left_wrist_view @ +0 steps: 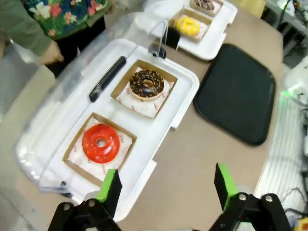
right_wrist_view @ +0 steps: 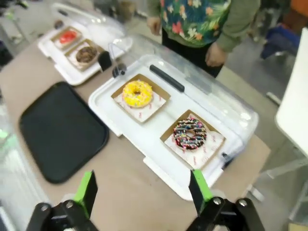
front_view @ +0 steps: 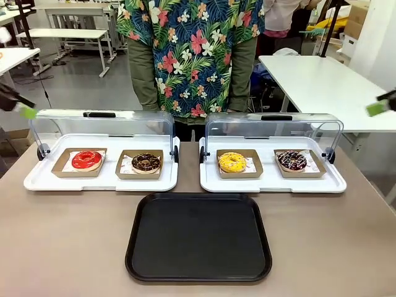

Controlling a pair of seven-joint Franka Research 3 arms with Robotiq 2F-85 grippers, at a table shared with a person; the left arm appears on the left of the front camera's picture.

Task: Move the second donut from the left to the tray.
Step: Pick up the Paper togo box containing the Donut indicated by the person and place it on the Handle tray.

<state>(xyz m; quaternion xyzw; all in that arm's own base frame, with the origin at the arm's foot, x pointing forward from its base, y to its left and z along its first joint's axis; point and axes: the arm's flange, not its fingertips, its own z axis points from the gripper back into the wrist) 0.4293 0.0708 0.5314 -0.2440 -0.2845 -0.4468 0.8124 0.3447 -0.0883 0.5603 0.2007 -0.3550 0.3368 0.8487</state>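
The chocolate-glazed donut with light crumbs point(front_view: 146, 163) lies in its brown cardboard holder on the left white tray, second from the left. The left wrist view shows this donut point(left_wrist_view: 147, 84) well ahead of my left gripper point(left_wrist_view: 167, 187), which hovers open and empty above the table's left end. The black tray point(front_view: 198, 238) lies flat near the table's front edge, with nothing on it. My right gripper point(right_wrist_view: 143, 191) hangs open and empty high over the table's right end, the black tray point(right_wrist_view: 60, 130) off to its left. In the front view one green pad point(front_view: 27, 112) shows at the left edge and another pad point(front_view: 376, 109) at the right.
A red-glazed donut point(front_view: 86, 159) sits left of the chocolate one. The right white tray point(front_view: 272, 184) holds a yellow donut point(front_view: 232, 162) and a sprinkled dark donut point(front_view: 291, 160). Both clear lids point(front_view: 102, 127) stand raised behind the donuts. A person point(front_view: 192, 55) stands at the far side.
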